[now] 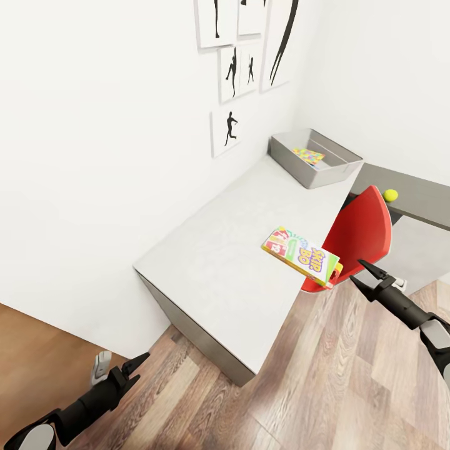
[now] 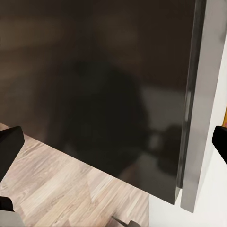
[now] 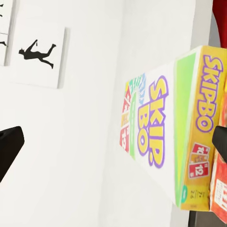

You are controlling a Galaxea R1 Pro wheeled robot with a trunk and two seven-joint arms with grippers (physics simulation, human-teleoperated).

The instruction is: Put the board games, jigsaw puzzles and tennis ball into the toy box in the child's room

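one step in hand: by my reading, picking up the skip-bo board game (image 1: 302, 255), which lies on the tabletop (image 1: 219, 262) at its near right edge with one corner jutting out over that edge, just in front of the red chair (image 1: 359, 234).
left end effector: the left end effector (image 1: 134, 367) hangs low over the wood floor (image 1: 206, 400) beside the near corner of the tabletop, fingers spread and holding nothing; its wrist view looks at the dark side panel (image 2: 104, 94).
left arm pose: stretched forward and low, well apart from every toy, so it looks idle for this step.
doing it well: the overhanging corner is the easy grip; i would bring the fingers over and under that edge, squarely, so the flat box does not slide or tip off the tabletop.
right end effector: the right end effector (image 1: 369, 281) is spread wide and empty, just beside the box's overhanging end, pointing at it; its wrist view shows the box face close between the fingers.
right arm pose: reaching up from the lower right, level with the tabletop edge.
goal: the toy box (image 1: 300, 169) sits at the far end of the tabletop, against the wall, with a jigsaw puzzle (image 1: 309, 155) inside.
also waiting: the tennis ball (image 1: 391, 195) lies further right, behind the chair.
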